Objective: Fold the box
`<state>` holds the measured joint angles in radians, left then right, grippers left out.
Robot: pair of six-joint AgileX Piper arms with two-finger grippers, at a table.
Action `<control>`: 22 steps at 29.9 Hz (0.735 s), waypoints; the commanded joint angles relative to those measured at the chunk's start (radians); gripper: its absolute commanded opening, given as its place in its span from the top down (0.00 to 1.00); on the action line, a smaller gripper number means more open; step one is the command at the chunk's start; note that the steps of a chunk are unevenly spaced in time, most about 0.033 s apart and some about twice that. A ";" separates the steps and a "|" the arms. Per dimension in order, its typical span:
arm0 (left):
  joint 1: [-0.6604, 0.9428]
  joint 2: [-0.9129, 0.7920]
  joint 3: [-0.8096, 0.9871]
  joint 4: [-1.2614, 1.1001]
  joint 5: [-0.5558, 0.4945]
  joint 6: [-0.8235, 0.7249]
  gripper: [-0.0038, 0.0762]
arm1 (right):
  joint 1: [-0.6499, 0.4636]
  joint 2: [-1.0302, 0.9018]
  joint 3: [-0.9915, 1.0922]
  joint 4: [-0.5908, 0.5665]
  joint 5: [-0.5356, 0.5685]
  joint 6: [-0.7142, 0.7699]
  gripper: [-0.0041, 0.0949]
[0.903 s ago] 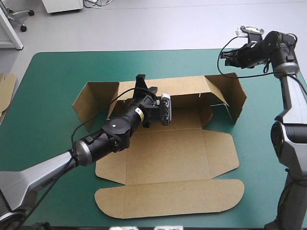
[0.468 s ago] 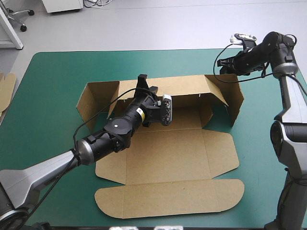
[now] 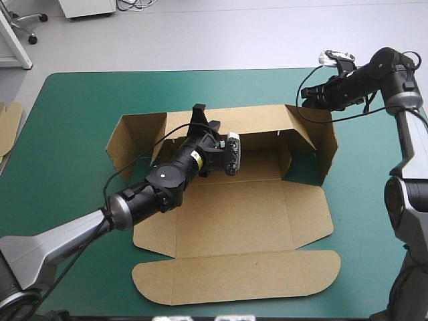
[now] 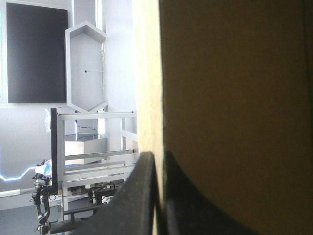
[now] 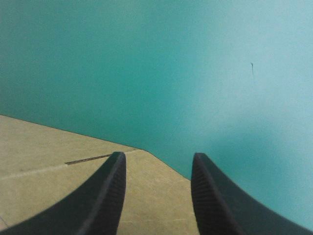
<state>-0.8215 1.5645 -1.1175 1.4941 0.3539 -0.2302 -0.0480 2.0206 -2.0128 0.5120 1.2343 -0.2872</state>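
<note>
My left hand [image 3: 198, 112] pinches the rear wall [image 3: 257, 120] of the box [image 3: 234, 221] upright. My right hand [image 3: 306, 97], fingers spread, should press the end flap [image 3: 326, 144] inward squarely.

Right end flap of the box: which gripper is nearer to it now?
Right. The right gripper is open at the far top corner of the right end flap; the left gripper is shut on the box's back wall, well away from that flap.
</note>
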 commanded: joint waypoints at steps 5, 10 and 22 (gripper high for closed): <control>-0.004 -0.026 -0.016 -0.007 0.019 -0.023 0.97 | -0.004 -0.088 0.013 0.048 0.012 -0.029 0.56; -0.004 -0.026 -0.016 -0.007 0.027 -0.023 0.97 | -0.004 -0.133 0.056 0.078 0.003 -0.065 0.56; -0.004 -0.026 -0.016 -0.007 0.031 -0.024 0.97 | -0.005 -0.286 0.348 0.105 -0.134 -0.157 0.56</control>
<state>-0.8215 1.5645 -1.1175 1.4974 0.3738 -0.2302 -0.0510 1.8140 -1.6962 0.5954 1.0815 -0.4030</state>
